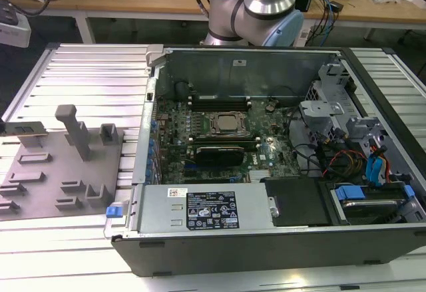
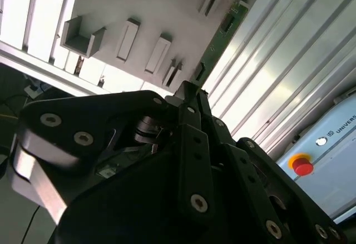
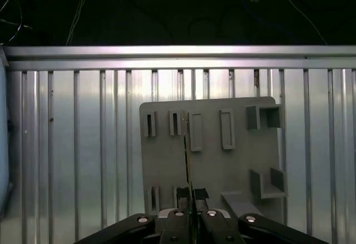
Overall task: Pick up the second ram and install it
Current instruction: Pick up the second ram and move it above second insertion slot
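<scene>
The fingers [image 3: 201, 195] are clenched on the second ram [image 3: 187, 166], which hangs edge-on above the grey fixture plate [image 3: 239, 166] and seems to be clear of its slotted blocks. The plate lies on the ribbed counter [image 3: 83, 144], and the open computer case [image 1: 266, 146] stands beside the plate, on the exterior view's right. I think the risk is the narrow grip on such a long, thin board. If the board turns or slides between the fingers, it would meet a slot crooked, and pressing could then bend it or harm its contacts.
</scene>
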Available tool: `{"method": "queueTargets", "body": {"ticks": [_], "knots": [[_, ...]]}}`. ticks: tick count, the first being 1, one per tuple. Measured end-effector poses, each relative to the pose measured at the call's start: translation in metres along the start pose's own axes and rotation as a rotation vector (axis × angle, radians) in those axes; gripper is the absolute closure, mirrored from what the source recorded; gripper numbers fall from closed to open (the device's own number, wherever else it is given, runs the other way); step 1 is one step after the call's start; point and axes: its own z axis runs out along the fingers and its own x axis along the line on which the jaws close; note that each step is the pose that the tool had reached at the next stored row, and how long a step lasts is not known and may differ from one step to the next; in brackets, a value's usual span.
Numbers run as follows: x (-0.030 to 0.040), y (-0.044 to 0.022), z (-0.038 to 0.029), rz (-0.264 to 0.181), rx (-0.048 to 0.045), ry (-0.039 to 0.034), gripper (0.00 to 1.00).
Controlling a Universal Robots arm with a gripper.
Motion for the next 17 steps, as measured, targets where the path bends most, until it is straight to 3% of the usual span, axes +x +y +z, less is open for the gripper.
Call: {"method": "queueTargets", "body": {"ticks": [12,17], "knots": [[-0.0021,0.0006,-0.0145,0.0,0.0,0.0,0.86],[-0.0033,0.0009,-0.0241,0.0,0.0,0.0,0.86]]}}
